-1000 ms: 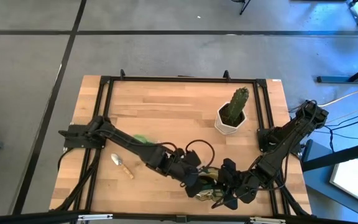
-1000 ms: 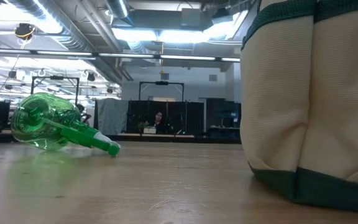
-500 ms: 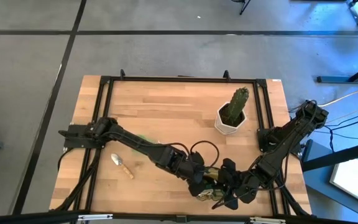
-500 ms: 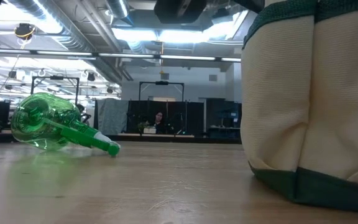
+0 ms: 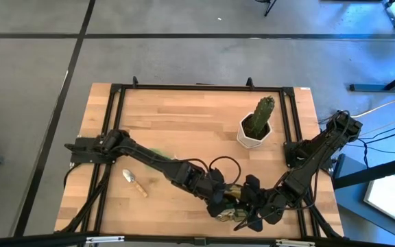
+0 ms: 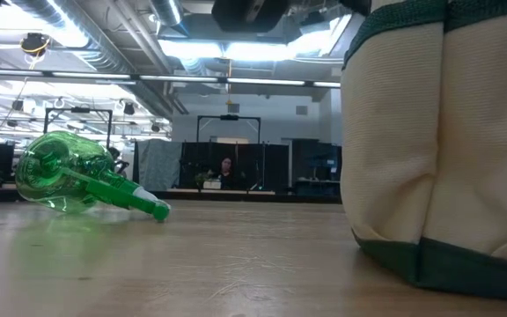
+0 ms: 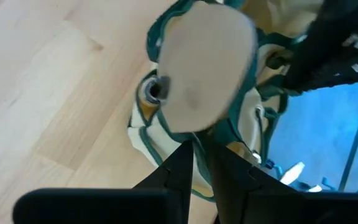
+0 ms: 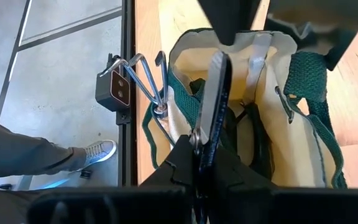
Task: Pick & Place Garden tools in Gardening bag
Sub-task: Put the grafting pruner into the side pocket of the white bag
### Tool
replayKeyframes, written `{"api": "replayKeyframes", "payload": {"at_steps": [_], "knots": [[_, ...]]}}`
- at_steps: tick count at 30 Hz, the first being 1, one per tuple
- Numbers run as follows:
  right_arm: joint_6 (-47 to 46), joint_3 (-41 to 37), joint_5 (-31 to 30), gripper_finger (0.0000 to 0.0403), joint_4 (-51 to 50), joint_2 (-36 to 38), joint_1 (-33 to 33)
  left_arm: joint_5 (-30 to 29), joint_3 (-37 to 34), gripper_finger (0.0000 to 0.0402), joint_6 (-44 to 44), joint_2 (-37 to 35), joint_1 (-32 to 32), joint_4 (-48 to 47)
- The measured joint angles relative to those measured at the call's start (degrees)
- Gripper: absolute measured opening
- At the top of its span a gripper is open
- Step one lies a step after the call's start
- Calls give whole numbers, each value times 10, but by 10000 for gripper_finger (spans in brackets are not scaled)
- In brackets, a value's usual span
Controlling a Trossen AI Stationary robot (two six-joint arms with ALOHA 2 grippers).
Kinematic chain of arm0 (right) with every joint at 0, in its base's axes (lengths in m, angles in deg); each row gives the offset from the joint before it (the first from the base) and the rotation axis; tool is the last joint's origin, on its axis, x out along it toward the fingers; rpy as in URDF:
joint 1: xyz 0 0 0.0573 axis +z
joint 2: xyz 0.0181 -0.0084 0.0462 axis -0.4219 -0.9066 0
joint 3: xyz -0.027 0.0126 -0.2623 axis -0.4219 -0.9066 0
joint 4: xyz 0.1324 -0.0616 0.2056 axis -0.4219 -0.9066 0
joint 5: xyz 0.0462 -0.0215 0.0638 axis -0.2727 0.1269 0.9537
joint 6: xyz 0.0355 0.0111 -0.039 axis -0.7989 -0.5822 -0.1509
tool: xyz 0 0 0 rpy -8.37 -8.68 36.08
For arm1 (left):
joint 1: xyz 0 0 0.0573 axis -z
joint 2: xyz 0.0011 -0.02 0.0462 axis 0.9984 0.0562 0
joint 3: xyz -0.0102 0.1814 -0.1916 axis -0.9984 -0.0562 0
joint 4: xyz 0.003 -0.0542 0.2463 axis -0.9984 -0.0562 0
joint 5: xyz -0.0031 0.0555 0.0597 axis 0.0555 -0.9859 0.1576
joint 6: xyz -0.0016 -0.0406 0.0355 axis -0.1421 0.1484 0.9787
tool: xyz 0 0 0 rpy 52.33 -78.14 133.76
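Both claws meet over the gardening bag at the counter's six o'clock edge. Left claw is nearly clenched, holding nothing visible; right claw is clenched on a metal-bladed tool over the bag. The low view shows the spray bottle lying toppled. A trowel lies toward eight o'clock.

grey concrete floor; ceiling strip lights; wooden table

The high view looks straight down on the whole worktop. The low view sits at worktop height, close beside the gardening bag. Both wrist views face that bag from close above.
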Motion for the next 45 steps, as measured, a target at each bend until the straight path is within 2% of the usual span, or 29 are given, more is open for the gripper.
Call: {"api": "replayKeyframes", "payload": {"at_steps": [10,15,18,27,33,38,45], "knots": [[7,0,-1,10,10,0,0,-11,0,44,-9,15,-3,-24],[17,0,-6,10,13,0,0,2,0,8,-34,24,-7,-36],[23,0,-15,10,13,0,0,1,0,3,-48,25,-8,-36],[28,0,-78,10,2,0,6,5,0,2,-83,20,-9,-30],[-4,2,-131,10,-8,-35,24,6,0,2,-94,12,-8,-29],[-20,2,-126,10,32,-60,37,-4,0,2,-97,6,-8,-31],[-37,0,-103,10,16,-43,46,-13,0,2,-97,5,-10,-31]]}}
